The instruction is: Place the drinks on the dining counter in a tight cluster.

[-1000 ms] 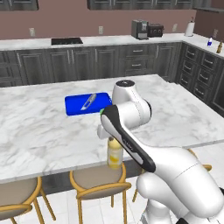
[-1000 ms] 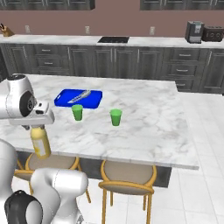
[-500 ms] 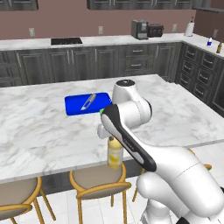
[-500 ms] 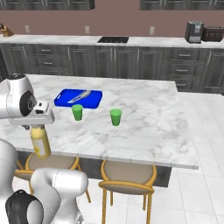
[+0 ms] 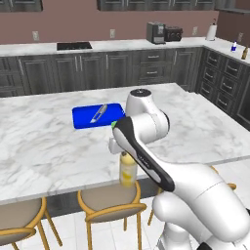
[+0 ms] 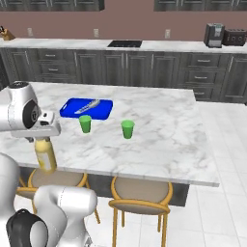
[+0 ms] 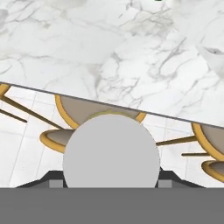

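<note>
Hanging from the closed gripper, the yellow juice bottle is gripped near its grey cap at the dining counter's stool-side edge, above a bar stool.
</note>
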